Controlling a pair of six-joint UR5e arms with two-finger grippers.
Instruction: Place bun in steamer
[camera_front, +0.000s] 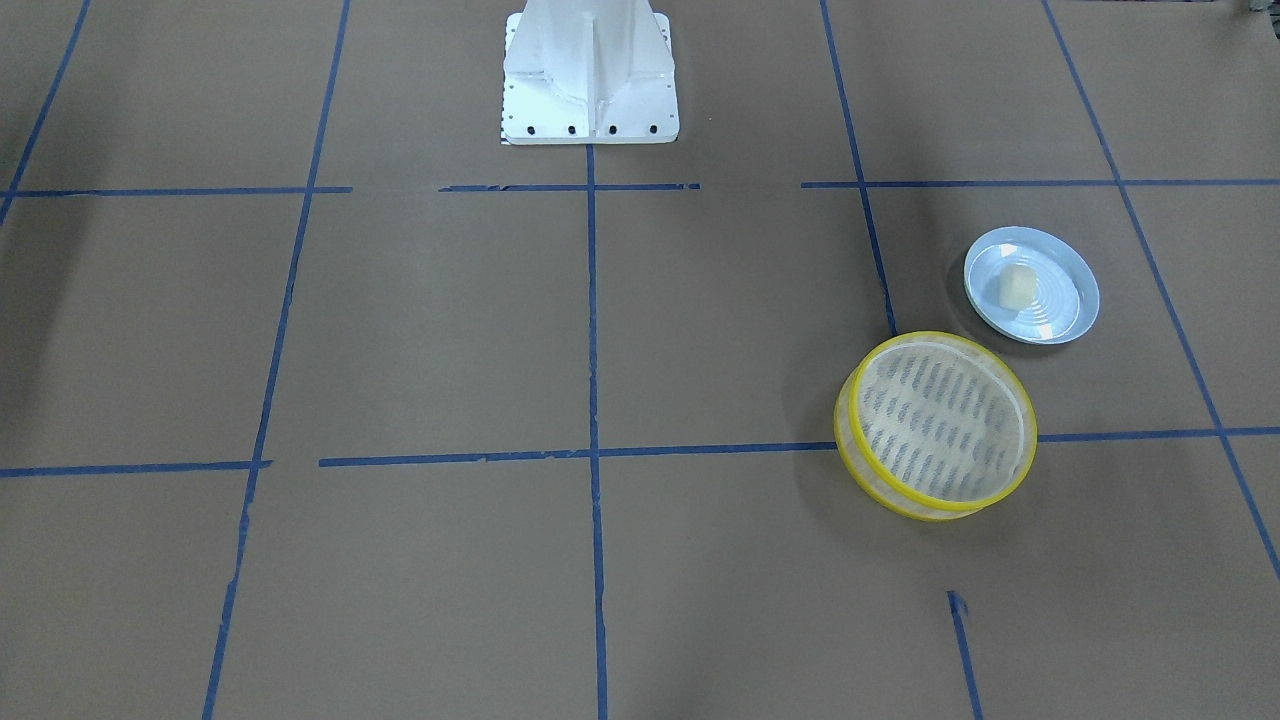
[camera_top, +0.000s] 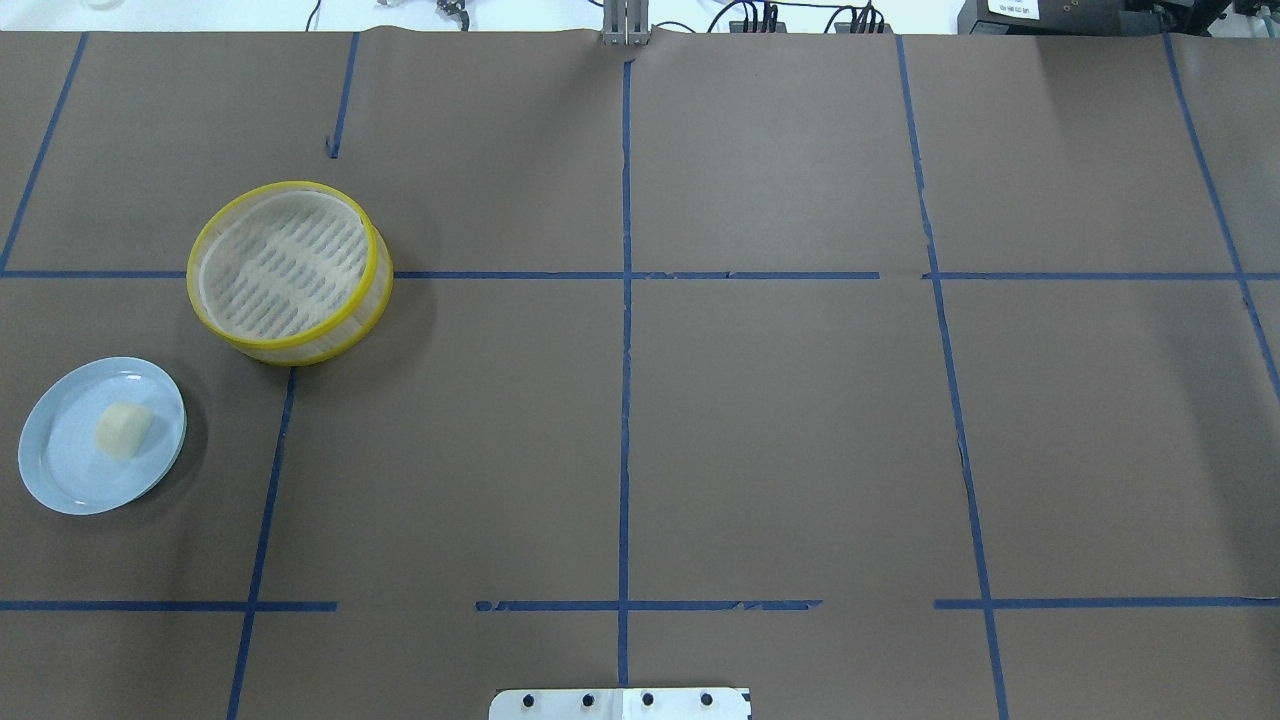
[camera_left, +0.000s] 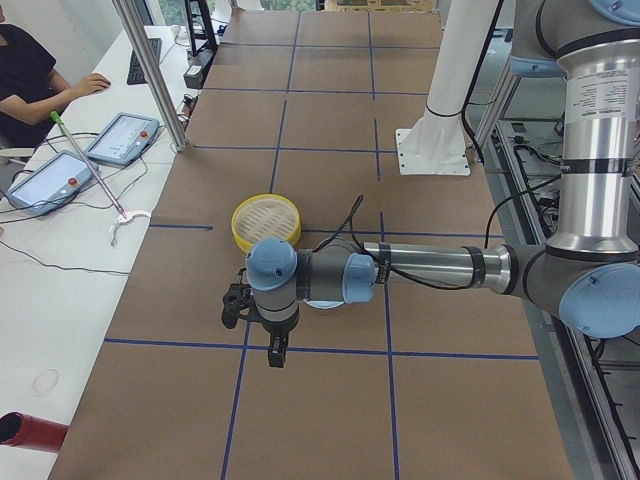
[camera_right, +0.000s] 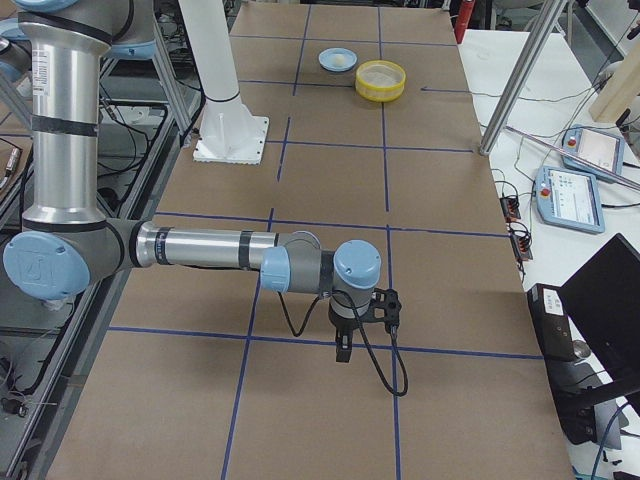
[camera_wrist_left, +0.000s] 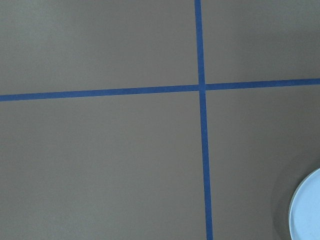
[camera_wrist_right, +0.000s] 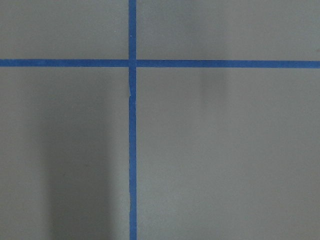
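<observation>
The bun (camera_front: 1017, 287) is a small cream-white lump lying on a pale blue plate (camera_front: 1060, 300); the overhead view shows the bun (camera_top: 123, 429) on the plate (camera_top: 70, 460) at the left edge. The steamer (camera_front: 935, 338) is empty and stands beside the plate, apart from it; it also shows in the overhead view (camera_top: 300, 350). My left gripper (camera_left: 277, 352) shows only in the exterior left view, above the table near the plate; I cannot tell if it is open. My right gripper (camera_right: 343, 350) shows only in the exterior right view, far from both; I cannot tell its state.
The table is covered in brown paper with blue tape lines. The white robot base (camera_front: 590, 80) stands at the table's middle edge. The plate's rim (camera_wrist_left: 307, 210) shows at the lower right of the left wrist view. An operator and tablets (camera_left: 120, 135) are beside the table.
</observation>
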